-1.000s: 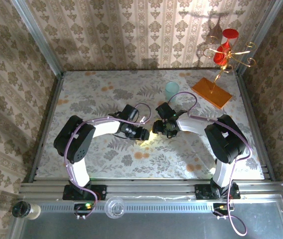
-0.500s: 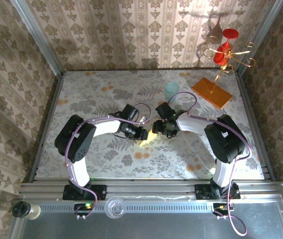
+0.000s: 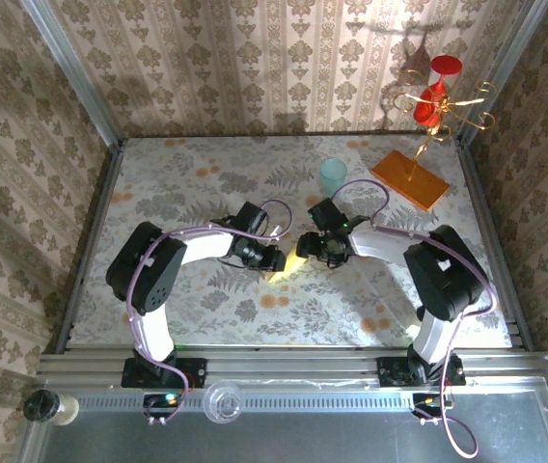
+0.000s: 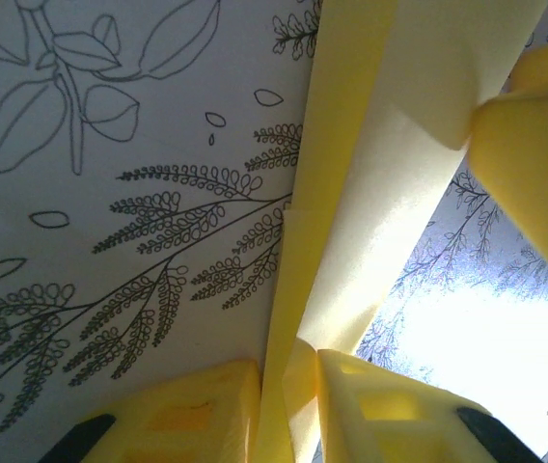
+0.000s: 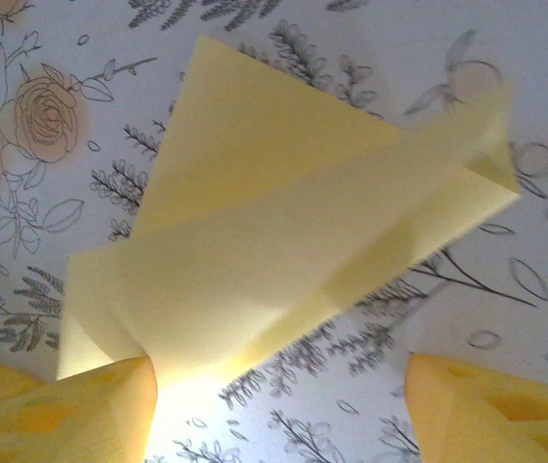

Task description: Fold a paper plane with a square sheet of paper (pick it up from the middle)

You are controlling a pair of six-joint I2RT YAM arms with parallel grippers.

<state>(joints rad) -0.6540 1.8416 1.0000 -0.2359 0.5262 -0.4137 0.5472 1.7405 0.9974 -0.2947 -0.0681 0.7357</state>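
Observation:
The paper plane [image 3: 287, 272], a folded piece of thin yellow paper, lies mid-table between my two grippers. In the left wrist view its long creased layers [image 4: 390, 193] run away from the camera, and my left gripper [image 4: 288, 371] is part open around the near edge, one yellow finger on each side. My left gripper [image 3: 276, 260] sits at the paper's left end. In the right wrist view the plane [image 5: 284, 241] lies as a pointed shape on the floral cloth. My right gripper [image 5: 279, 386] is open, its left fingertip [image 5: 110, 405] against the paper's near corner. From above, that gripper [image 3: 309, 253] is at the paper's right.
A pale teal cup [image 3: 333, 176] stands behind the grippers. An orange slab [image 3: 409, 179] with a gold stand holding red pieces [image 3: 434, 96] sits at the back right. Patterned walls close in the table on three sides.
My left gripper's jaws have narrowed around the paper's edge. The right arm has shifted slightly to the right, its jaws staying open.

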